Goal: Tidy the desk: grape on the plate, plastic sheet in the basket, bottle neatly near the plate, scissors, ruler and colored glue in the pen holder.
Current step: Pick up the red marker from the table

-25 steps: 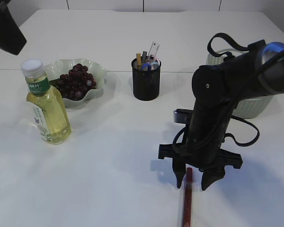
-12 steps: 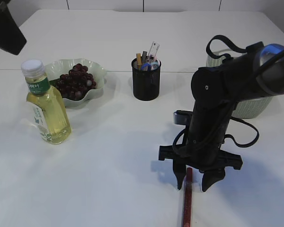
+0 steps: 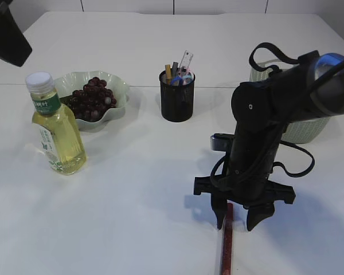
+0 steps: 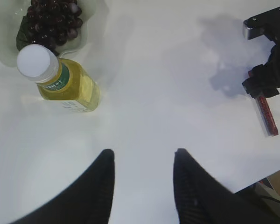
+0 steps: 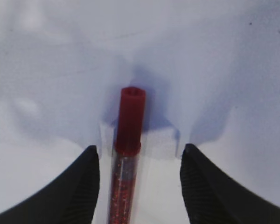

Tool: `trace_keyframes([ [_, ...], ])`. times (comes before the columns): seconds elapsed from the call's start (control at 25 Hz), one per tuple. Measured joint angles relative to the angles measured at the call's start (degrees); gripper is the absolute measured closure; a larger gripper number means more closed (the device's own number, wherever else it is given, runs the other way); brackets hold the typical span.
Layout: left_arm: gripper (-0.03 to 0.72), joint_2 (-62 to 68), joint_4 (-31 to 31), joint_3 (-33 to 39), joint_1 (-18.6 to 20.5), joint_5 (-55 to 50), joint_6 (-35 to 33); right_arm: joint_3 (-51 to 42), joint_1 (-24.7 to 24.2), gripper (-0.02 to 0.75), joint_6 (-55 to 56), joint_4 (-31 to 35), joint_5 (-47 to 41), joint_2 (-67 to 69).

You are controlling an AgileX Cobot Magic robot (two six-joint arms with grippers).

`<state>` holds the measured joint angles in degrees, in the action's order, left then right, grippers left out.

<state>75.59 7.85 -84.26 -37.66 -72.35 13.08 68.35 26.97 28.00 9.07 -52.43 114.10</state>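
Straddling the red glitter glue tube (image 5: 127,154), the right gripper (image 3: 236,217) stands with its 2 fingers spread, 1 on each side of the tube and neither touching it, so nothing is grasped yet. The tube lies flat on the white desk (image 3: 132,200) near the front edge, its red cap pointing away from the wrist camera.

Well apart on the other side, the left gripper (image 4: 142,161) hangs above the desk with its fingers parted and nothing between them.

Farther back, the black mesh pen holder (image 3: 176,96) already carries several upright items, among them what looks like a clear ruler and handles that may be the scissors; I cannot tell them apart for certain. The dark grapes (image 3: 92,97) sit in the pale green scalloped plate (image 3: 117,86), and the bottle of yellow liquid (image 3: 56,129) stands upright just in front of that plate. The pale basket (image 3: 301,129) is mostly hidden behind the right arm, so whether the plastic sheet lies inside cannot be seen.

By my judgement the glue is the 1 item clearly left: clamp it, lift it, drop it into the pen holder.
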Motion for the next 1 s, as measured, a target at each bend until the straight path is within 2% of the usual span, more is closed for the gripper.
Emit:
trace_keyframes([
  [1.0, 0.379, 1.1, 0.2, 0.0, 0.0, 0.1, 0.0, 0.0, 1.1, 0.3, 0.0, -0.6, -0.8, 0.0],
])
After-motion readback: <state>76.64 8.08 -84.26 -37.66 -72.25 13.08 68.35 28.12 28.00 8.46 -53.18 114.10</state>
